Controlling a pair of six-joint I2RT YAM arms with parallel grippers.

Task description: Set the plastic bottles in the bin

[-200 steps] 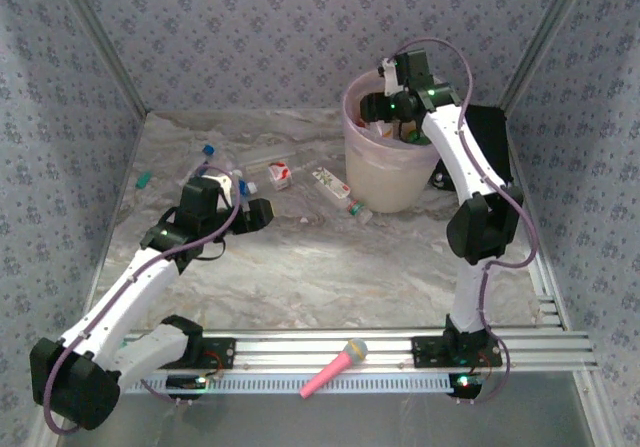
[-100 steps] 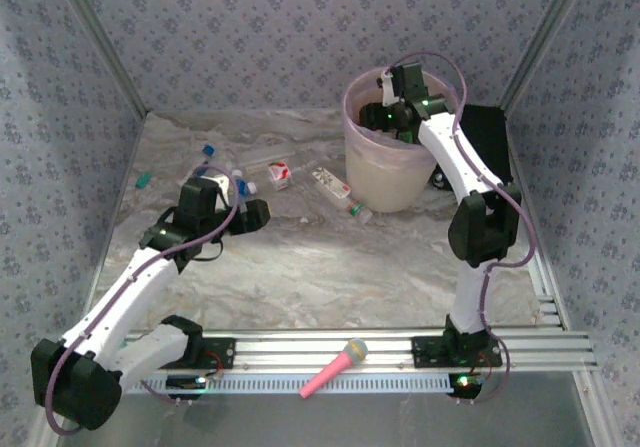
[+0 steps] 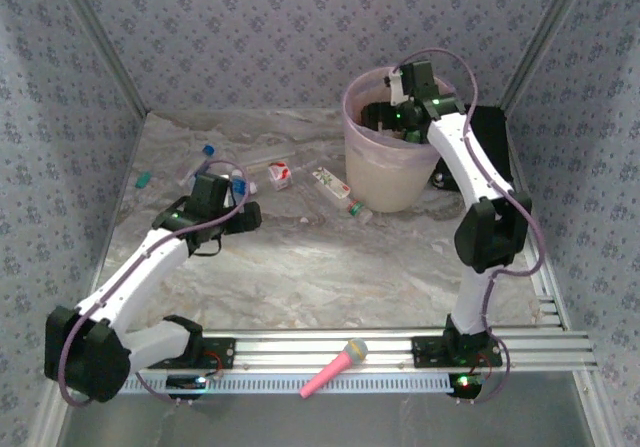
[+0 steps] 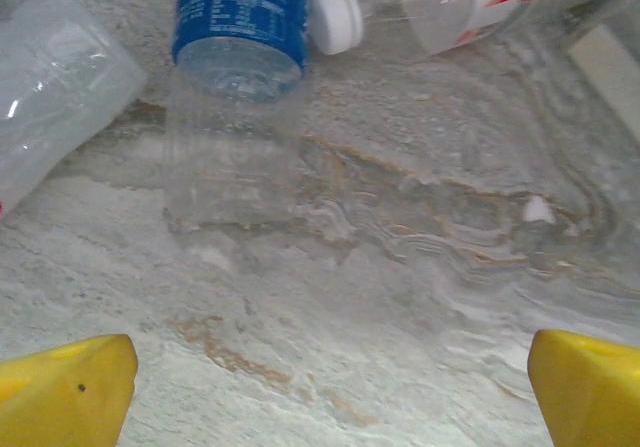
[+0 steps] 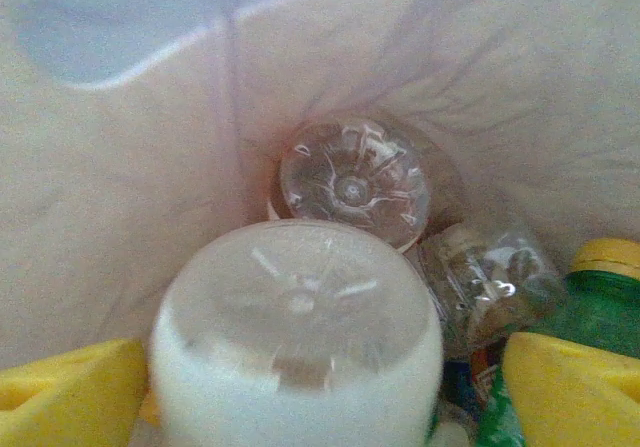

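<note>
Marble-patterned table, top view. The cream-white bin, with a pink liner folded over its rim, was seen standing at the back, just right of centre. The right arm was bent over the rim, and the right gripper was located within the bin's mouth. Loose plastic bottles were scattered on the table left of the bin. One green-capped bottle lay near the bin's base. The left gripper was positioned low at the near edge of the far-left cluster. A pink toy microphone lay on the rail between the arm bases, and a black box stood behind the right arm.

Left wrist view. The left gripper was spread wide and held nothing. Its yellow fingers were seen at the lower corners, with bare table between them. Ahead, a blue-labelled bottle lay with its clear base toward the camera. A red-labelled bottle lay just beside it, its white cap close to the blue label.

Right wrist view. The right gripper was parted inside the bin, facing the liner. A white bottle was seen base-on between the fingers, with a gap visible at the right finger, so no clamping was shown. Beyond it, a clear bottle, a crumpled bottle and a green bottle lay in the bin.
</note>
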